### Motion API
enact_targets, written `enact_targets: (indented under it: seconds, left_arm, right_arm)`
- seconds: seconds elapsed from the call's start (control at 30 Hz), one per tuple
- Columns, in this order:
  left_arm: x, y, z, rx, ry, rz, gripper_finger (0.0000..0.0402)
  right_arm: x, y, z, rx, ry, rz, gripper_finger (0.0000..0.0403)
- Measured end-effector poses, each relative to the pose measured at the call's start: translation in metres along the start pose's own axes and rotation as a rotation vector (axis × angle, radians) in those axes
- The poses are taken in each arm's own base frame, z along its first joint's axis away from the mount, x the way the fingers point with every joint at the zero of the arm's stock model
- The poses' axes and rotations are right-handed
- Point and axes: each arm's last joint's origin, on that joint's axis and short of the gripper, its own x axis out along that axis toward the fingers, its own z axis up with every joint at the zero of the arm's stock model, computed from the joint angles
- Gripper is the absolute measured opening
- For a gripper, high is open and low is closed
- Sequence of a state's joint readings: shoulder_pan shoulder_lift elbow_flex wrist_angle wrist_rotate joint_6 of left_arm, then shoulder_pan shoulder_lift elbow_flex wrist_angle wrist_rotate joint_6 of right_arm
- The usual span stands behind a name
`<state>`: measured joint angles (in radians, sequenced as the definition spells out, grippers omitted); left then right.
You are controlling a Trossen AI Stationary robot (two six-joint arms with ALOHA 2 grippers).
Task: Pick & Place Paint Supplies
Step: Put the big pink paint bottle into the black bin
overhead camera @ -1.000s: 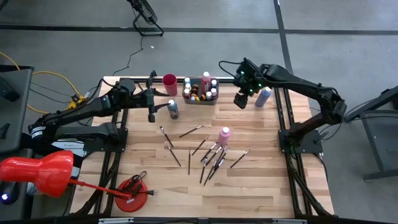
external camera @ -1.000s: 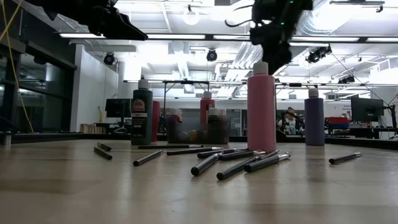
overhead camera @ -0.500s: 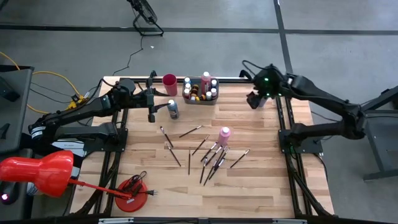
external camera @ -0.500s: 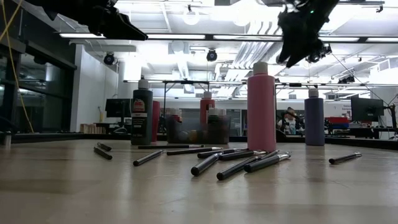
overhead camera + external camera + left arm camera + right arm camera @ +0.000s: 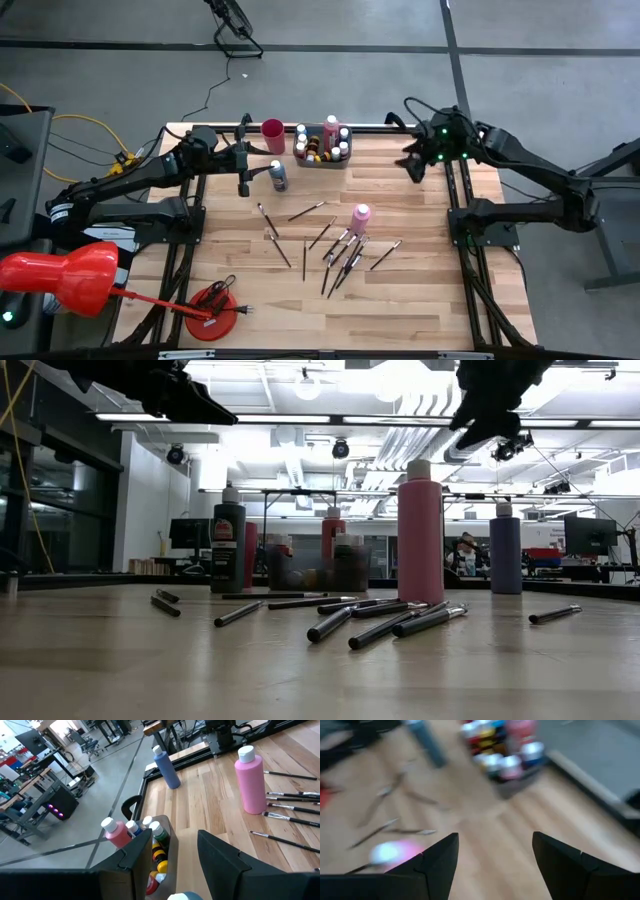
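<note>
Rightward, my right pincer [image 5: 413, 166] is swinging, released, over the lavender bottle [image 5: 505, 548]; next I'm moving left over the pink bottle.

— Where do the cameras sit?
— One overhead, straight down on the table [image 5: 400, 300]; one at tabletop level, close to the brushes [image 5: 340, 622]; one per wrist, facing past its fingers.
— Shared ground?
— All catch the pink bottle [image 5: 361, 215].

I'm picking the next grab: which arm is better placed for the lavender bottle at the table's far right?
Probably the right. The right gripper hangs open and empty over that far right corner, right by the lavender bottle. The left gripper waits across the table near the dark bottle.
</note>
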<state>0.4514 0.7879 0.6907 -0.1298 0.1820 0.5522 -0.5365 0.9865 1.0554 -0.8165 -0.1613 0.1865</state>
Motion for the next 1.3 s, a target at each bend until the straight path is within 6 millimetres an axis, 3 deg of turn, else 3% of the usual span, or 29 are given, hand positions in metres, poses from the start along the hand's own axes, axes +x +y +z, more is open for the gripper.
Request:
enact_targets:
  seconds: [0.3,0.53,0.77,1.03,1.3]
  left_arm:
    - [0.0,0.0,0.0,0.0,0.0,0.001,0.0152]
    - [0.0,0.0,0.0,0.0,-0.001,0.001,0.0152]
    - [0.0,0.0,0.0,0.0,0.0,0.0,0.0152]
    - [0.0,0.0,0.0,0.0,0.0,0.0,0.0152]
    - [0.0,0.0,0.0,0.0,0.0,0.0,0.0152]
  right_arm:
    - [0.026,0.043,-0.009,-0.169,0.122,0.175,0.0233]
    - [0.063,0.073,-0.013,-0.282,0.151,0.13,0.0233]
    - [0.097,0.091,-0.024,-0.289,0.241,0.139,0.0233]
    - [0.101,0.104,-0.03,-0.348,0.252,0.166,0.0233]
    - [0.101,0.103,-0.03,-0.366,0.241,0.148,0.0233]
